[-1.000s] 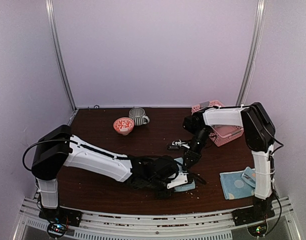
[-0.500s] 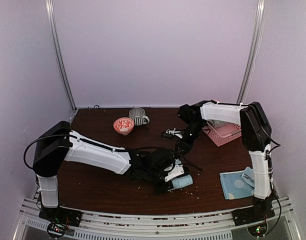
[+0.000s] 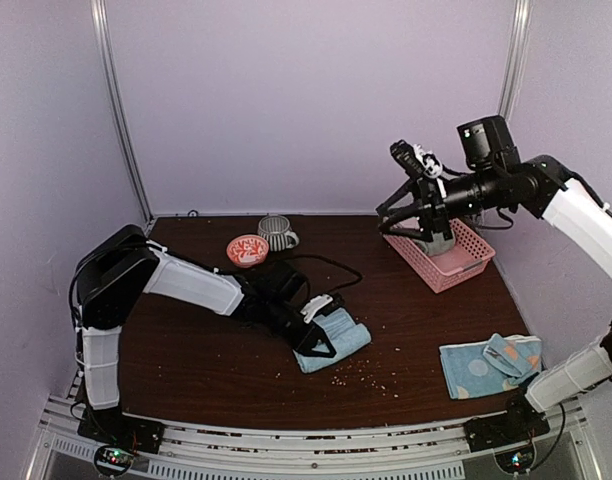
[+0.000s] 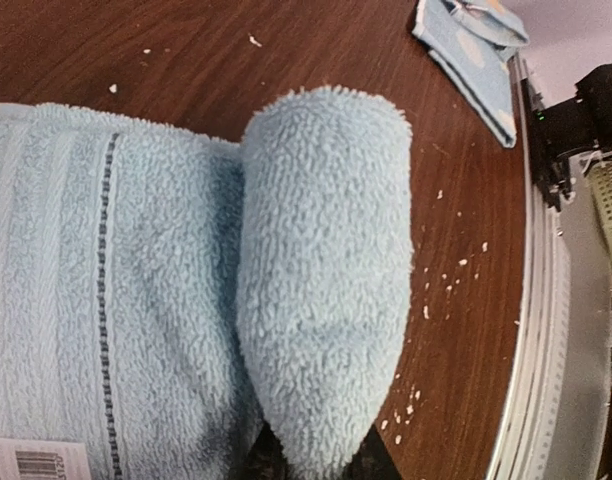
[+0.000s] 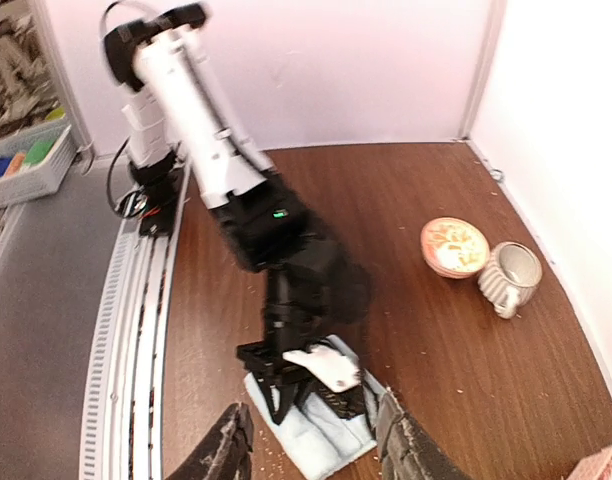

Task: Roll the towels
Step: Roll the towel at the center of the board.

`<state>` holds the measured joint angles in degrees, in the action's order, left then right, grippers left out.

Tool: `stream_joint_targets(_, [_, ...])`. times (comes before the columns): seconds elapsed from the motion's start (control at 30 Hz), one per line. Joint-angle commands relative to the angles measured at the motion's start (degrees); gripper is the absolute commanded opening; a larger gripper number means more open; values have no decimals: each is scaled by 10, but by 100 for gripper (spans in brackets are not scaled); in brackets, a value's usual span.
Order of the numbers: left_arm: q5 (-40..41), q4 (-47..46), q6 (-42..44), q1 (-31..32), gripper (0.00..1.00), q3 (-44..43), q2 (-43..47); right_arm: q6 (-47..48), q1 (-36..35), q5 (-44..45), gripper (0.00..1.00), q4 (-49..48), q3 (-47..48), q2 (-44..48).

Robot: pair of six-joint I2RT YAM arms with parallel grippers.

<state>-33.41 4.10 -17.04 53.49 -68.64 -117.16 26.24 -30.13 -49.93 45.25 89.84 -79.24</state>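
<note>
two white robot arms reach over a dark wooden table [image 3: 186, 370]. the right gripper [image 3: 406, 152] hangs high above a pink basket [image 3: 456, 265], fingers spread, holding nothing. the left gripper [image 3: 314, 335] pinches the rolled edge of a plain light blue towel [image 3: 346, 335] mid-table. a dotted blue towel [image 3: 476, 368] lies crumpled near the front right edge.

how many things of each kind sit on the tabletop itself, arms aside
towels: 2, plain blue towel and dotted towel
bowl: 1
mug: 1
pink basket: 1
total: 5
</note>
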Motion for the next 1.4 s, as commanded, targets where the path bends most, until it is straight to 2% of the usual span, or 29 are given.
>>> stream_joint_targets(0.0, [-96,-40,-70,-5,7,35,-47,116,-100,73,43,45,-93,-1])
stream_joint_targets(0.13, [-113,-70,-96,-13,9,50,-51,161,-151,206,41,27,-172,-23])
stream_joint_targets(0.3, [-115,-66,-97,-15,11,54,-52,194,-206,356,50,-100,-284,-37])
stream_joint_targets(0.37, [-115,-60,-92,-16,12,52,-55,205,-223,390,53,-134,-300,-55])
stream_joint_targets(0.8, [-125,-50,-83,-17,14,59,-49,257,-265,419,57,-196,-330,-158])
stream_joint_targets(0.87, [-124,-47,-80,-17,15,63,-47,261,-265,419,53,-197,-331,-174])
stream_joint_targets(1.13, [-110,-37,-67,-17,21,67,-29,264,-265,417,30,-208,-332,-219])
stream_joint_targets(1.27, [-86,2,-34,-21,31,64,0,266,-265,407,14,-156,-308,-236])
stream_joint_targets(1.37, [-37,32,-5,-25,39,79,57,257,-266,385,11,-85,-283,-236])
